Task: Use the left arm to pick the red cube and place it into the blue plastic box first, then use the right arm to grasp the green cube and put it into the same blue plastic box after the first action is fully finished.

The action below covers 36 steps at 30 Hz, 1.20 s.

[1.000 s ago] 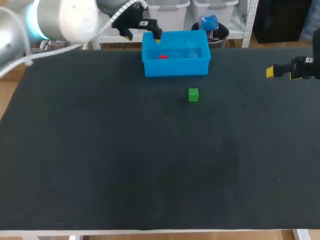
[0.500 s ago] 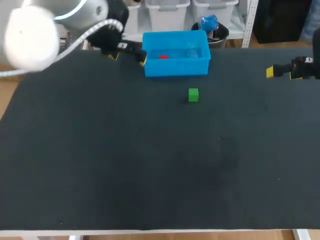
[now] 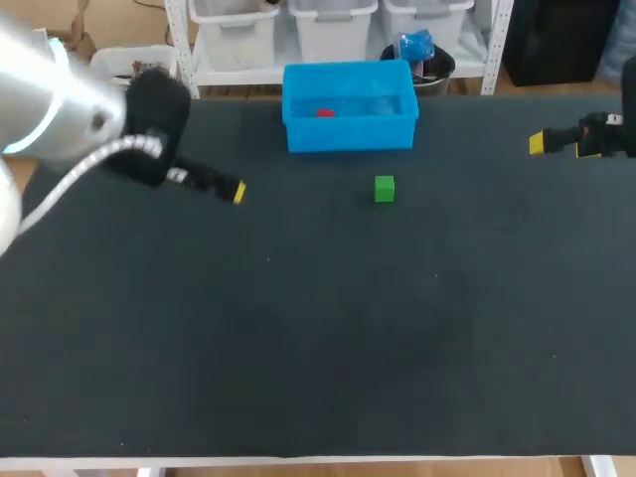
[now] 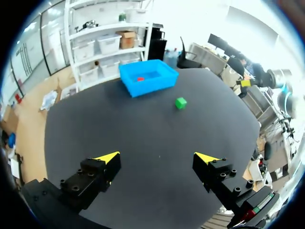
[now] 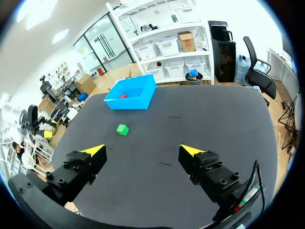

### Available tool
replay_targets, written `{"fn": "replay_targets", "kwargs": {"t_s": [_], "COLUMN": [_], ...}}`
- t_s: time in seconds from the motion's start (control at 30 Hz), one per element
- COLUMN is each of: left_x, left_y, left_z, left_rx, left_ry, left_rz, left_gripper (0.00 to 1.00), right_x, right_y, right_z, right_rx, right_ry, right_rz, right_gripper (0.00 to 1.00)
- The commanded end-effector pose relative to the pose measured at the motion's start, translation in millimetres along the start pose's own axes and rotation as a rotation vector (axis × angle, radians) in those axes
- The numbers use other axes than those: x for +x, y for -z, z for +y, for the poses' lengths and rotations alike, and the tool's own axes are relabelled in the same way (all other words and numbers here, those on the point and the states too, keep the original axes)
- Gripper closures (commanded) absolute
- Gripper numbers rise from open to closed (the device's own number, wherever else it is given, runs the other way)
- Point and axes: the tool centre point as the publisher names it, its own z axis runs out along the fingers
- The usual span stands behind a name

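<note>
The red cube (image 3: 324,112) lies inside the blue plastic box (image 3: 349,132) at the table's far edge; the left wrist view shows the same red cube (image 4: 140,78) in the box (image 4: 148,83), and the right wrist view shows this cube (image 5: 124,96) in the box (image 5: 132,101) too. The green cube (image 3: 385,188) sits on the black table just in front of the box, and appears as the green cube (image 4: 180,102) and the green cube (image 5: 122,129) in the wrist views. My left gripper (image 3: 235,191) hangs open and empty, left of the green cube. My right gripper (image 3: 538,143) stands open and empty at the far right.
The black table top (image 3: 318,328) spreads wide in front of the green cube. Its front edge runs along a light wooden strip (image 3: 298,465).
My left arm has drawn back from over the blue box, going left and toward the near side. The red cube stays in the box. The right arm has not moved.
</note>
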Motion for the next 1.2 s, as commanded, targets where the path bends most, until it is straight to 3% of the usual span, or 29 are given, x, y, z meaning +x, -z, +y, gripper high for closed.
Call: {"fn": "replay_targets", "kwargs": {"t_s": [0.03, 0.43, 0.67, 1.1, 1.2], "left_x": [43.3, 25.6, 19.9, 17.0, 17.0], "left_y": [13, 7, 1, 2, 2], "left_z": [5.3, 13.6, 15.7, 14.8, 14.8], "left_rx": [0.021, 0.053, 0.074, 0.073, 0.073], "left_ry": [-0.014, -0.037, -0.092, -0.116, -0.116], "left_rz": [-0.212, -0.159, -0.080, -0.064, -0.064], "left_gripper": [0.00, 0.00, 0.00, 0.00, 0.00], "right_x": [0, 0, 0, 0, -9], "right_y": [0, 0, 0, 0, 0], "right_z": [-1, -1, -1, -1, 3], "right_rx": [-0.001, -0.001, -0.001, -0.001, 0.054], "right_ry": [0.001, 0.001, 0.001, 0.001, 0.034], "right_rz": [0.000, 0.000, 0.000, 0.000, 0.058], "right_gripper": [0.00, 0.00, 0.00, 0.00, 0.00]}}
